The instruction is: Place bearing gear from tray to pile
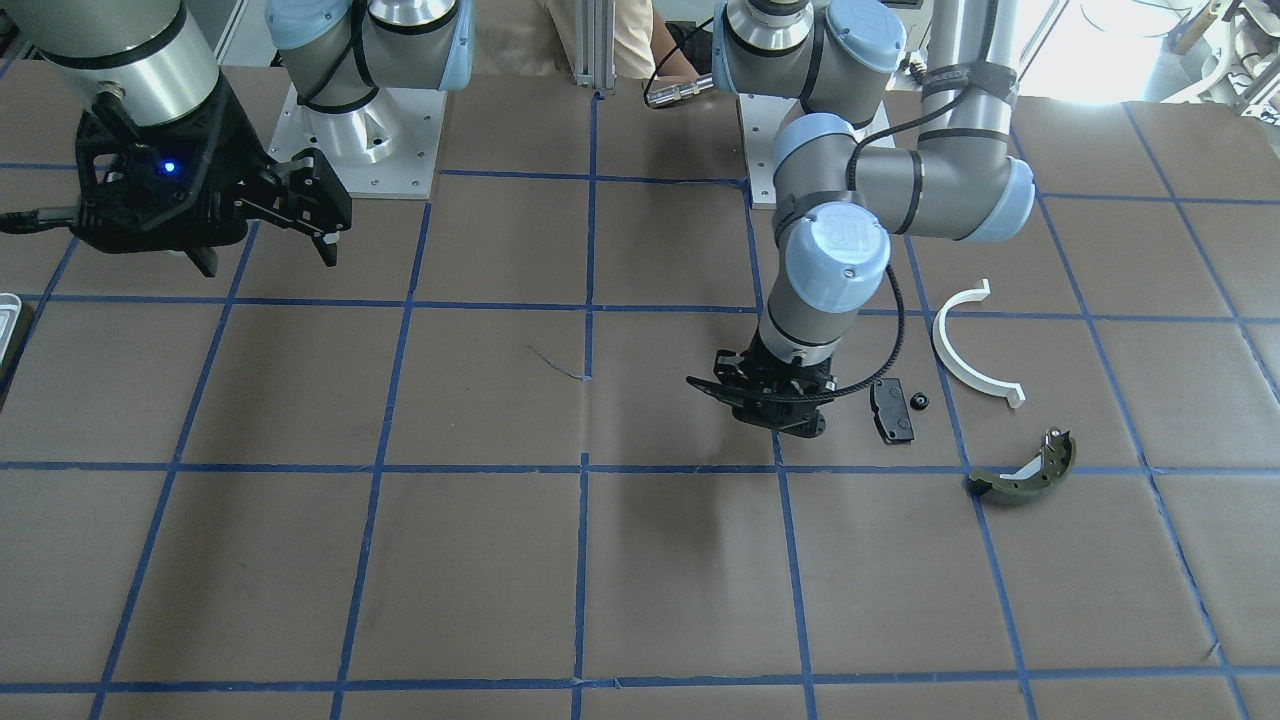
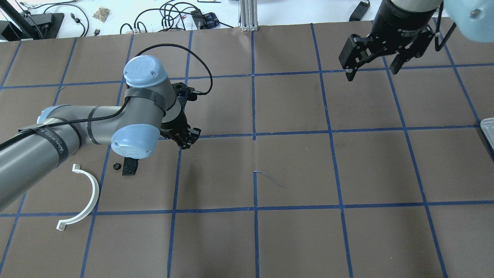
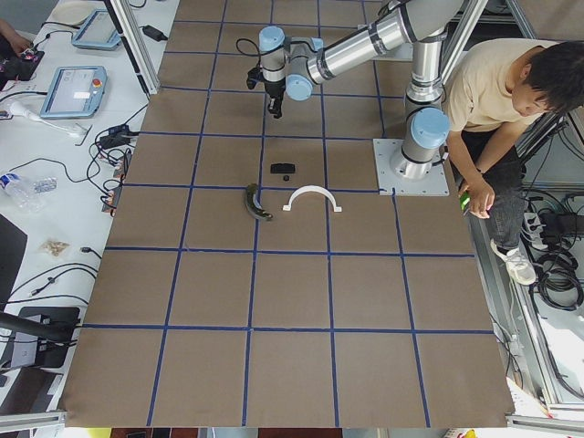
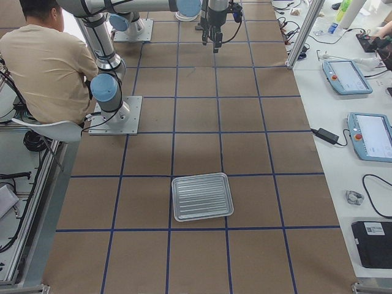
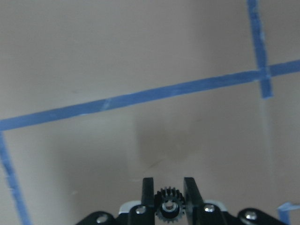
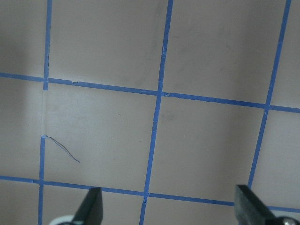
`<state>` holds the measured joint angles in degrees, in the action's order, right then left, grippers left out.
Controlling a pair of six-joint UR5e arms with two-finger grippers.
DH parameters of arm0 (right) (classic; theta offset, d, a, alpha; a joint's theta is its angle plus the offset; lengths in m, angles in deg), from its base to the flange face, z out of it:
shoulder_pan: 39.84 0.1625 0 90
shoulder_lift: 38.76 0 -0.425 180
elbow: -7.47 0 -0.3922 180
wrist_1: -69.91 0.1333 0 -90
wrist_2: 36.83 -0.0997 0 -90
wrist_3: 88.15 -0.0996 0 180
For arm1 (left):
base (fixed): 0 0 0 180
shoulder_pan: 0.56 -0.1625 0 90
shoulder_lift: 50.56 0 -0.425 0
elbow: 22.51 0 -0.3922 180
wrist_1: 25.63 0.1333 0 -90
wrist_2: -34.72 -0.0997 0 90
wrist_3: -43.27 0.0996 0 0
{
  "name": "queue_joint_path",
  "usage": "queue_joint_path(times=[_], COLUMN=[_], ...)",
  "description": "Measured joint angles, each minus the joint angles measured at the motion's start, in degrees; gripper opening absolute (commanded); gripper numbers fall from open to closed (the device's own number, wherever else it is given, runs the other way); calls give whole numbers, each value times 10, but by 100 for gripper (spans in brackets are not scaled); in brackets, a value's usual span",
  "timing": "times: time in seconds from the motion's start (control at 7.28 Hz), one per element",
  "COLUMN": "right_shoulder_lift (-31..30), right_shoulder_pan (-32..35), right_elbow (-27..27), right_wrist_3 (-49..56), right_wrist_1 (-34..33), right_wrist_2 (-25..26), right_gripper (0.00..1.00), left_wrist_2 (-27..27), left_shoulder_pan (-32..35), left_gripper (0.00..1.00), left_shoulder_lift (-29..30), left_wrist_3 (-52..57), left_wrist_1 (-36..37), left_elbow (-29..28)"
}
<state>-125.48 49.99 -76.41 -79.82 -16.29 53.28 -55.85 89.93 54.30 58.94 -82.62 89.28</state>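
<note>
My left gripper (image 1: pixel 772 415) is shut on a small black toothed bearing gear (image 5: pixel 168 209), seen between its fingers in the left wrist view. It hangs above the brown table, just beside the pile. The pile holds a black rectangular pad (image 1: pixel 892 412), a small black round part (image 1: pixel 919 401), a white half-ring (image 1: pixel 965 352) and an olive-green brake shoe (image 1: pixel 1030 468). My right gripper (image 1: pixel 268 258) is open and empty, raised over the far side of the table. The grey-white tray (image 4: pixel 203 196) lies flat and looks empty; only a sliver of it (image 2: pixel 488 129) shows overhead.
The table is brown paper with a blue tape grid (image 2: pixel 254 135). A person (image 4: pixel 49 61) sits behind the robot bases. Cables and pendants (image 3: pixel 73 91) lie on the white side bench.
</note>
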Motion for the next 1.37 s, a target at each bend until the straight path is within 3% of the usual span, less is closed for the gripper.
queue_joint_path(times=[0.27, 0.55, 1.24, 1.37], right_shoulder_lift=[2, 0, -4, -3], right_shoulder_pan=[13, 15, 16, 16], right_elbow=[0, -1, -1, 2], right_wrist_3=[-1, 0, 11, 11], right_wrist_1=[0, 1, 23, 22], right_wrist_2=[11, 15, 61, 61], right_gripper=[100, 100, 100, 100], left_wrist_2=[-30, -39, -40, -40], left_shoulder_pan=[-102, -168, -191, -191], left_gripper=[0, 0, 0, 22], left_shoulder_lift=[3, 22, 55, 58], left_wrist_3=[135, 204, 216, 216], left_wrist_1=[-1, 16, 37, 37], left_elbow=[-4, -9, -8, -9])
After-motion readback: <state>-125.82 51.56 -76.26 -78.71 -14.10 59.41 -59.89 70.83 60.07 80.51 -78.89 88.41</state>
